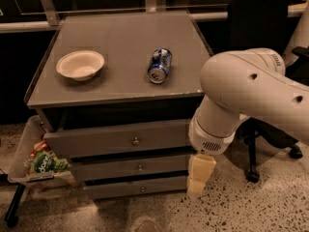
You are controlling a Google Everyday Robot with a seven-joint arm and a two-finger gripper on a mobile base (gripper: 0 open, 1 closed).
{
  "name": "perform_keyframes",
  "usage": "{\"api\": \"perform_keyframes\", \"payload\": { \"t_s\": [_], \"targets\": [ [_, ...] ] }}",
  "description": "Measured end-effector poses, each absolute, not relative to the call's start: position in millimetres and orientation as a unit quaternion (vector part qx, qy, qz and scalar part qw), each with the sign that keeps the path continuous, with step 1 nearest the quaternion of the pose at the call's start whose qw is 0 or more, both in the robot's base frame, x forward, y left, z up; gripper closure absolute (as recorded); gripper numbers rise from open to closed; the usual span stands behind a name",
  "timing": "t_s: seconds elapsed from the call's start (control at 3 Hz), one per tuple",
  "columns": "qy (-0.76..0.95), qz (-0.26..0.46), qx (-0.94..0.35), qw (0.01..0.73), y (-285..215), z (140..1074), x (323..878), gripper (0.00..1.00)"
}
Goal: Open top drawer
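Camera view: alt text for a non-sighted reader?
A white robot arm's gripper hangs beside the right front corner of a grey cabinet, lower than the top drawer and well right of its knob. A bowl and a can on its side sit on top.

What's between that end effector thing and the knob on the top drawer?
In the camera view, only bare grey drawer front lies between the end effector, hanging low beside the cabinet, and the knob of the top drawer.
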State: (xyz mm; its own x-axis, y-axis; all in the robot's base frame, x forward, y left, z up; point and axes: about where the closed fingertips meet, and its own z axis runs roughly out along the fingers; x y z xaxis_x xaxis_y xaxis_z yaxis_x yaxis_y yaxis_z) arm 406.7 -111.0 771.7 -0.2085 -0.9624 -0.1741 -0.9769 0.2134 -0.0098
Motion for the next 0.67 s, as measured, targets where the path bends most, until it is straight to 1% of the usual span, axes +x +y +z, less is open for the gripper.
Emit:
{"api": "perform_keyframes", "payload": {
  "t_s": [0.33,0.67],
  "targets": [
    [0.771,0.049,-0.629,0.083,-102.7,762.9,418.6,0.0],
    [0.765,0.041,-0.635,0.099,-87.6,745.1,448.6,0.0]
  ]
}}
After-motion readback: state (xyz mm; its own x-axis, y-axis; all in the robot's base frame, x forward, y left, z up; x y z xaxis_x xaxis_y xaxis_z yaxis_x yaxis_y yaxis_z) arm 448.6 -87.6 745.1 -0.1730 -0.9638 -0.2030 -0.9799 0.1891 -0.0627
